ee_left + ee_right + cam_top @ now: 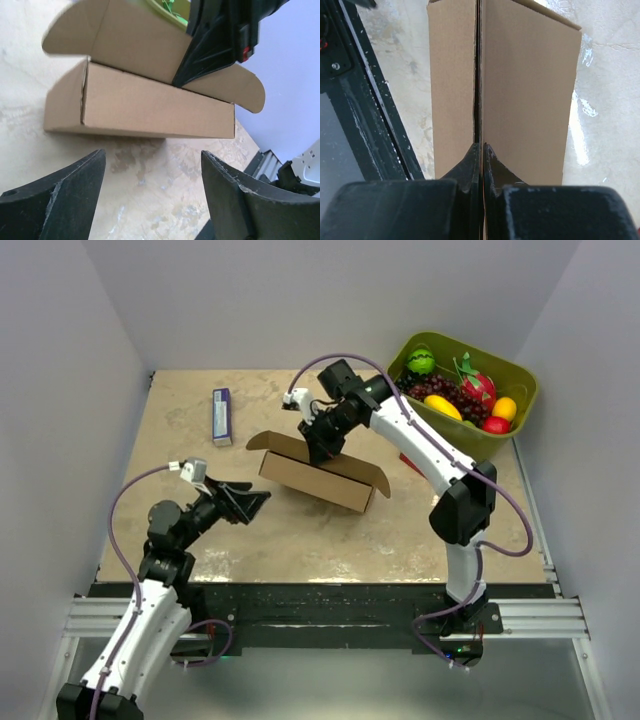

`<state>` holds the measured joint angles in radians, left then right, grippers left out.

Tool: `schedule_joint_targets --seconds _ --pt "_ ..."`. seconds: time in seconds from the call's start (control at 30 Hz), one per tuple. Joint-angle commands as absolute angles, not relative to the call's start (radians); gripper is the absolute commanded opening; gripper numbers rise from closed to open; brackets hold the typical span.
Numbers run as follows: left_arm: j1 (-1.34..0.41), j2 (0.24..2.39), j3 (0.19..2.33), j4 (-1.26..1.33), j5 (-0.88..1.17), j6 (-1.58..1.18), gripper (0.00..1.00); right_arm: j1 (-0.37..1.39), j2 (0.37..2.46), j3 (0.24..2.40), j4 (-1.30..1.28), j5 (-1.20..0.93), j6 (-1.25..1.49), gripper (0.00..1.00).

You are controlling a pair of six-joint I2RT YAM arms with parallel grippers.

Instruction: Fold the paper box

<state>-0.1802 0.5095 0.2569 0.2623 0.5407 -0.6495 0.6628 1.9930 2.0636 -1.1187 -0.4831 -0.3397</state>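
Observation:
The brown paper box (318, 480) is held up above the middle of the table, its lid flap raised with rounded ears at both ends. My right gripper (322, 445) comes down from behind and is shut at the lid's lower edge. The right wrist view shows the thin cardboard sheet (525, 90) pinched edge-on between the closed jaws of the right gripper (481, 146). My left gripper (255, 502) hovers open just left of the box, touching nothing. In the left wrist view the box's front wall (150, 105) stands beyond the left gripper (152, 154), and the right gripper (210, 45) is on the lid.
An olive-green bin (520, 380) of toy fruit stands at the back right corner. A small blue and white carton (222, 416) lies at the back left. Something red (410, 462) shows under the right arm. The black table rail (320, 590) runs along the near edge.

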Motion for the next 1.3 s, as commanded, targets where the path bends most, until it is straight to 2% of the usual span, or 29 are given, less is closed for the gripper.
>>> schedule_joint_targets --seconds 0.0,0.23,0.37,0.53,0.9,1.1,1.2,1.27 --pt "-0.184 0.563 0.385 0.219 0.471 -0.542 0.83 0.589 2.043 2.140 -1.169 -0.615 -0.383 0.00" --pt "-0.180 0.828 0.607 0.215 0.454 -0.381 0.87 0.509 2.157 2.255 -1.221 -0.705 -0.428 0.00" --pt "-0.160 0.906 0.669 0.276 0.426 -0.361 0.90 0.485 2.190 2.278 -1.230 -0.724 -0.440 0.00" --pt "-0.103 1.101 0.796 0.336 0.552 -0.338 0.93 0.468 2.200 2.289 -1.233 -0.741 -0.462 0.00" --pt "-0.101 1.440 1.106 0.221 0.684 -0.150 0.94 0.454 2.244 2.326 -1.247 -0.762 -0.491 0.00" --pt "-0.101 1.511 1.138 0.196 0.716 -0.137 0.92 0.443 2.237 2.315 -1.240 -0.767 -0.499 0.00" --pt "-0.106 1.541 1.149 0.196 0.736 -0.138 0.87 0.440 2.230 2.303 -1.232 -0.767 -0.500 0.00" --pt "-0.113 1.552 1.158 0.184 0.744 -0.127 0.80 0.439 2.226 2.296 -1.230 -0.769 -0.500 0.00"
